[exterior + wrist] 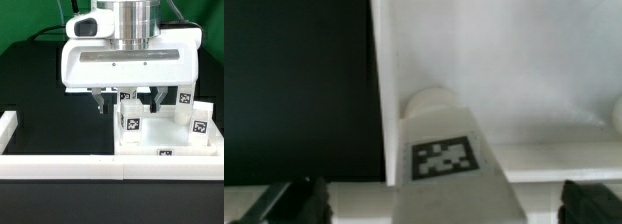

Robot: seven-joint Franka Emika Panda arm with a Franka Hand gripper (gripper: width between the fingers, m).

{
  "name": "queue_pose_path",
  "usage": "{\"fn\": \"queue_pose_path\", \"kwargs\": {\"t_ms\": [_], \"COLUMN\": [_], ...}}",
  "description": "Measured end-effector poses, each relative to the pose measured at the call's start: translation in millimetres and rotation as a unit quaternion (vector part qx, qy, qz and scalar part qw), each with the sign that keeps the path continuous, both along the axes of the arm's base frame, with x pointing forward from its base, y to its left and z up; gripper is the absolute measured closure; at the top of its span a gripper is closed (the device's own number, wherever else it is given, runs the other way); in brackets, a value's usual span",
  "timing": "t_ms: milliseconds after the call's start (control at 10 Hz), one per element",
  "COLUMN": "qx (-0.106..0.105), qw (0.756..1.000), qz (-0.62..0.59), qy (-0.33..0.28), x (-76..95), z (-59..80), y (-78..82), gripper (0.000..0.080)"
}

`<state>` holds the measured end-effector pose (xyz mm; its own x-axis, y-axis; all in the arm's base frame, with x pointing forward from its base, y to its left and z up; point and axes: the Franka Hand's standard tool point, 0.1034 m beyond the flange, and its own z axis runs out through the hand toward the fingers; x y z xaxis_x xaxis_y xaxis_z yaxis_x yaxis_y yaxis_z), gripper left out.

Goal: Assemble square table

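Note:
The white square tabletop (pixel 160 140) lies at the exterior view's right, near the front wall. Short white legs with black-and-white tags stand on it: one at its near left corner (pixel 130 120), two more at the right (pixel 185 103) (pixel 198 125). My gripper (pixel 128 100) hangs open just above the left leg, a dark finger on either side. In the wrist view this tagged leg (pixel 441 150) rises from the tabletop (pixel 518 70) between my fingers (pixel 299 200), with a gap on both sides. The gripper (pixel 441 208) holds nothing.
A long white border wall (pixel 80 165) runs along the front and another (pixel 10 125) stands at the exterior view's left. The black table surface (pixel 50 120) lies between them. A rounded white part (pixel 612 110) shows at the wrist view's edge.

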<state>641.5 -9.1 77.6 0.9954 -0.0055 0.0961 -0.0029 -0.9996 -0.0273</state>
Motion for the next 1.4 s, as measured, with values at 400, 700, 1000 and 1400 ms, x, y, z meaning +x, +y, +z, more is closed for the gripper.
{"fn": "queue_pose_path", "kwargs": {"t_ms": [400,700,1000,1400], "qx": [-0.008,-0.007,-0.004,0.026], "qw": [0.997,0.998,0.999,0.988], "qz": [0.077,0.069,0.044,-0.153], "qy": [-0.002,-0.002,-0.001,0.001], "x": [-0.3,-0.3,-0.3,0.1], "z": [-0.2,-0.2,-0.3,-0.6], "y": [-0.5,-0.4,-0.2,0.1], "gripper": [0.0151,0.0444,0.0511,0.0511]}}
